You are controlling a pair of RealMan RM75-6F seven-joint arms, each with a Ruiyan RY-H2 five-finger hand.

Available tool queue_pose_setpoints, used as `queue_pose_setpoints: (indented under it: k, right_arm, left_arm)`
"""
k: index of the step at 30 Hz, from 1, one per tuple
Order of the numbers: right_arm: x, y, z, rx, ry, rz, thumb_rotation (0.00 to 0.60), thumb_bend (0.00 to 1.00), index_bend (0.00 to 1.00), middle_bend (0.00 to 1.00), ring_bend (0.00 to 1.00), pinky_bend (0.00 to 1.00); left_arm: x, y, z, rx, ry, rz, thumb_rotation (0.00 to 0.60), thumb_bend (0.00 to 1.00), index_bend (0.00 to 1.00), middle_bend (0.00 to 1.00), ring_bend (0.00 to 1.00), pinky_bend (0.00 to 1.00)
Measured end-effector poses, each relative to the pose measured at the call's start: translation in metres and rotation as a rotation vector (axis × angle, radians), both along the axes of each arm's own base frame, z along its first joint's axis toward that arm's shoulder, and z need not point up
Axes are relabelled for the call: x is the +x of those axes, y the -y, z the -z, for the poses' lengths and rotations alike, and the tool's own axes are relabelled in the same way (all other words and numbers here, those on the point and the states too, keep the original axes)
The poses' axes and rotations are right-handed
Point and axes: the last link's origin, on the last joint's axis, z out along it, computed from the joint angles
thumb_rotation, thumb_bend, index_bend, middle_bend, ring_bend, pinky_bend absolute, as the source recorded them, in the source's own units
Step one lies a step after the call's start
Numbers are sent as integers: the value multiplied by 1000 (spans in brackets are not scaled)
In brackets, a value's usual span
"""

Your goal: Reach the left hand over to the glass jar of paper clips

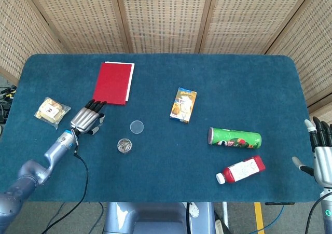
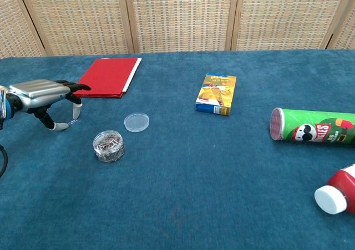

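**Showing the left hand beside the paper-clip jar on a blue table**

Resting low over the blue table, the left hand lies palm down with its dark-tipped fingers extended toward the red folder and slightly apart; in the chest view its thumb and a finger curve downward to touch or nearly touch the cloth, and nothing is seen held between them. The glass jar of paper clips stands upright and uncovered, nearer the front edge than the hand and to its right, apart from it. A clear round lid lies flat on the table just beyond the jar, separate from both jar and hand.

A wrapped snack packet lies to the left of the hand near the table's left edge. A small yellow-and-blue box lies flat near the table's centre. A green crisp tube lies on its side toward the right, and a red bottle with a white cap lies on its side in front of the tube.

The right hand is held off the table's right edge in the head view, fingers upright and spread, thumb out to the side, holding nothing. A woven screen stands behind the table.
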Motion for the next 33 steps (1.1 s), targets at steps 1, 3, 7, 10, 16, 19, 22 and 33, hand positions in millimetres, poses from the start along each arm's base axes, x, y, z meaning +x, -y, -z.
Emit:
queue_pose_setpoints:
  k: [1, 3, 7, 10, 16, 19, 22, 33]
  right_arm:
    - [0, 0, 0, 0, 0, -1, 600, 0, 0, 0, 0, 0]
    - [0, 0, 0, 0, 1, 0, 600, 0, 0, 0, 0, 0]
    - [0, 0, 0, 0, 3, 1, 600, 0, 0, 0, 0, 0]
    - [-1, 0, -1, 0, 6, 0, 600, 0, 0, 0, 0, 0]
    - [0, 0, -2, 0, 12, -4, 600, 0, 0, 0, 0, 0]
    - [0, -1, -2, 0, 13, -5, 600, 0, 0, 0, 0, 0]
    - [0, -1, -3, 0, 14, -7, 600, 0, 0, 0, 0, 0]
    - [1, -2, -3, 3, 19, -14, 600, 0, 0, 0, 0, 0]
  left_arm:
    - [0, 0, 1, -2, -1, 0, 600, 320, 488, 0, 0, 0]
    - [1, 0, 2, -3, -1, 0, 600, 320, 488, 0, 0, 0]
    - [2, -1, 3, -2, -3, 3, 600, 340, 492, 0, 0, 0]
    - [2, 0, 4, -5, -7, 2, 600, 376, 536, 0, 0, 0]
    - [2, 1, 6, -8, 2, -2, 600, 409, 589, 0, 0, 0]
    - [2, 2, 6, -8, 4, 1, 600, 420, 597, 0, 0, 0]
    - [3, 2, 6, -6, 9, 3, 600, 432, 598, 0, 0, 0]
    - [5, 1, 0, 9, 18, 17, 600, 462, 641, 0, 0, 0]
